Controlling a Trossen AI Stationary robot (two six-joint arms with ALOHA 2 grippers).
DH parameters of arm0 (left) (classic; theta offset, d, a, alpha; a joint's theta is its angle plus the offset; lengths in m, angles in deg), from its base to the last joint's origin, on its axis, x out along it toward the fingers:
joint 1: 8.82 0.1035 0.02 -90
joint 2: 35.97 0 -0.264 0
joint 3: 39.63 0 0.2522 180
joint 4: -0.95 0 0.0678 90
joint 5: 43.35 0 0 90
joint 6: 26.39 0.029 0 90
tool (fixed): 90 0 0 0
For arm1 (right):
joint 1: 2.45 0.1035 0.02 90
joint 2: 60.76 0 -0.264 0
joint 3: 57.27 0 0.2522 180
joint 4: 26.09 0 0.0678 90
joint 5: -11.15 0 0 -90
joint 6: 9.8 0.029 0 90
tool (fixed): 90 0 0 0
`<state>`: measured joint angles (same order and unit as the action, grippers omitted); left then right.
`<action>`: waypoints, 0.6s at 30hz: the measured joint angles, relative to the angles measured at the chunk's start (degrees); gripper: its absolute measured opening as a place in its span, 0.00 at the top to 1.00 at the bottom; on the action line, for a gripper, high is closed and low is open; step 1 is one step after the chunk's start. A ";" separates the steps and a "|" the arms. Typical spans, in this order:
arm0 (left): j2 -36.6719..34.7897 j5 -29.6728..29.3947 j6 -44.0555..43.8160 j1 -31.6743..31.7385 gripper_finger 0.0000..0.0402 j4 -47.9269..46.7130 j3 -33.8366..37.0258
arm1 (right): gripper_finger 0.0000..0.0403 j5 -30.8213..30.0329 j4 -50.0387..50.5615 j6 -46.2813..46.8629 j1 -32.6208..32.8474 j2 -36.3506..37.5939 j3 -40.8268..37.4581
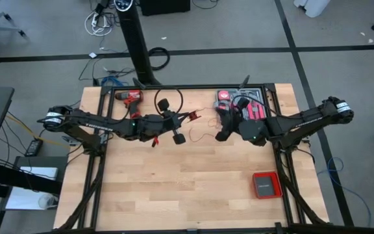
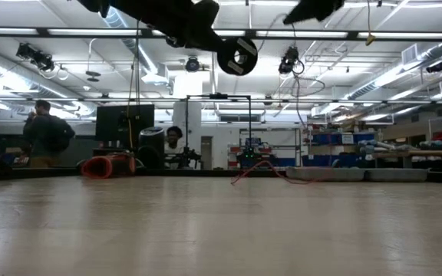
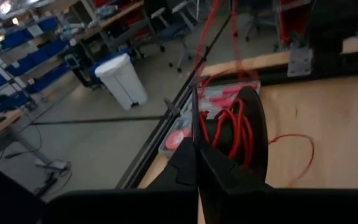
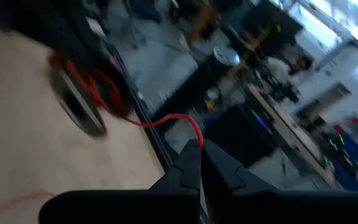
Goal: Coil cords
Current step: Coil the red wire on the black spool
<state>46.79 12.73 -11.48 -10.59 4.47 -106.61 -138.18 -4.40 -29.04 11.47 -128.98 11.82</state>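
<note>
Drill in red and black (image 1: 130,97) at the wooden table's (image 1: 193,188) far left edge; flat red square box (image 1: 265,184) near right. Left gripper (image 1: 196,117) (fingers together) holds a black spool (image 3: 244,134) wound with thin red cord (image 3: 234,127). Right gripper (image 1: 221,127), closed, pinches the cord's run.

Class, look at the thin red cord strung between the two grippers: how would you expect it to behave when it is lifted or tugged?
Probably floppy: the thin red cord sags in loose loops onto the table rather than holding a line. Likely very light, being hair-thin beside the spool held by the left gripper. It may tangle, since its slack curls over itself.
</note>
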 joint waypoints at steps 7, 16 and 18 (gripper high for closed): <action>0.02 -0.31 -1.81 0.65 1.00 0.78 0.00 | 1.00 13.78 -9.75 -1.43 1.83 -1.10 0.01; 0.04 -0.34 -5.27 0.56 1.00 3.71 0.00 | 1.00 19.57 -18.43 -3.64 1.03 -8.81 0.00; 0.04 0.00 -6.88 0.49 1.00 5.37 0.00 | 1.00 18.31 -20.72 -4.53 0.81 -10.92 0.01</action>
<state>46.84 12.73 -18.37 -10.10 9.83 -106.61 -119.87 -25.12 -33.57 12.28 -139.91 11.83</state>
